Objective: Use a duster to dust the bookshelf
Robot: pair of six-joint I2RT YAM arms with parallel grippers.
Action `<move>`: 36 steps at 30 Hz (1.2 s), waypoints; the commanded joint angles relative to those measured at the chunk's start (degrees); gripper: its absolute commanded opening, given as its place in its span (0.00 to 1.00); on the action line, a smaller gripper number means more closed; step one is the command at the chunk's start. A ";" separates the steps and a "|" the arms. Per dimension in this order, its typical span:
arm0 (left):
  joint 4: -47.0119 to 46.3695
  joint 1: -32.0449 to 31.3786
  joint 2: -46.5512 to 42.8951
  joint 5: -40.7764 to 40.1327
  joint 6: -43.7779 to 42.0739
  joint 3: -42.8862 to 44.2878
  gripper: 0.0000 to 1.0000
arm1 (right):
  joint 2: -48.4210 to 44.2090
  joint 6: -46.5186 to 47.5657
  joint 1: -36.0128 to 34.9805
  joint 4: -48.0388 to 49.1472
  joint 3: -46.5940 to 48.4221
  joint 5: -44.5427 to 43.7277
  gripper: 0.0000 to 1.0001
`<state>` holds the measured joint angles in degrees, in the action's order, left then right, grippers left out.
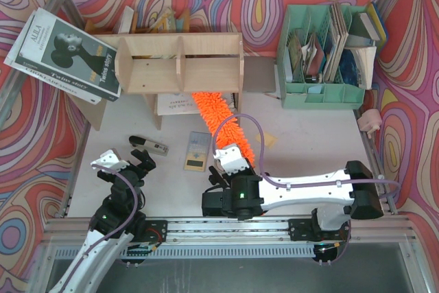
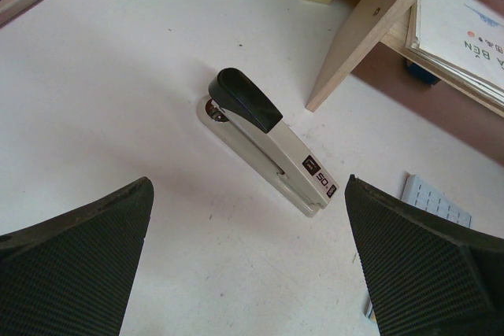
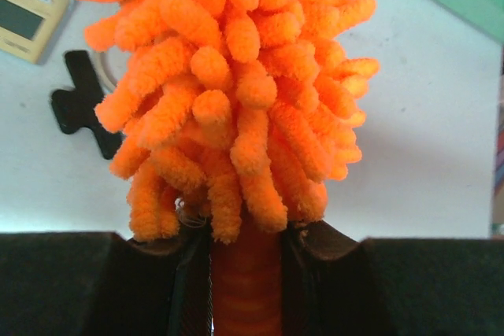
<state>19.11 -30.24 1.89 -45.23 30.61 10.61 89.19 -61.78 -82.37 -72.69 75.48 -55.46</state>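
your left gripper (image 1: 127, 162) hangs low over the white table (image 1: 309, 135), jaws spread wide with nothing between them. a grey stapler (image 2: 268, 141) lies on the table just ahead of it. your right gripper (image 3: 246, 273) is pinched tight on the duster (image 1: 221, 120), on its handle just below the fluff. a yellow calculator (image 1: 196, 152) lies just left of the duster. the orange fluff runs away from you, and its far tip slips under the near edge of the bookshelf (image 1: 180, 66). a green file organiser (image 1: 321, 91) stands to the shelf's right.
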 commanded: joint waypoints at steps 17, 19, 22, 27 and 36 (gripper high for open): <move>-1.50 -0.02 0.14 0.08 -0.38 -1.03 0.98 | 11.66 2.42 -6.18 32.67 4.79 -5.01 0.00; -1.65 -0.08 0.26 0.06 -0.38 -1.03 0.98 | 9.00 7.02 -6.22 41.26 1.08 -3.02 0.00; -1.69 -0.06 0.44 0.14 -0.45 -1.03 0.98 | 7.73 10.19 -6.18 47.13 -1.16 -1.44 0.00; -1.86 -0.08 0.68 0.32 -0.51 -1.03 0.98 | 8.20 7.12 -6.22 45.15 -0.63 -1.16 0.00; -2.06 -0.07 1.10 0.41 -0.46 -0.86 0.98 | 0.02 -25.47 -6.41 22.15 -6.25 -8.65 0.00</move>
<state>18.41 -30.24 2.90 -45.17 30.61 10.61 93.91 -67.70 -88.49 -37.78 70.04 -54.39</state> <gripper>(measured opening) 0.983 0.333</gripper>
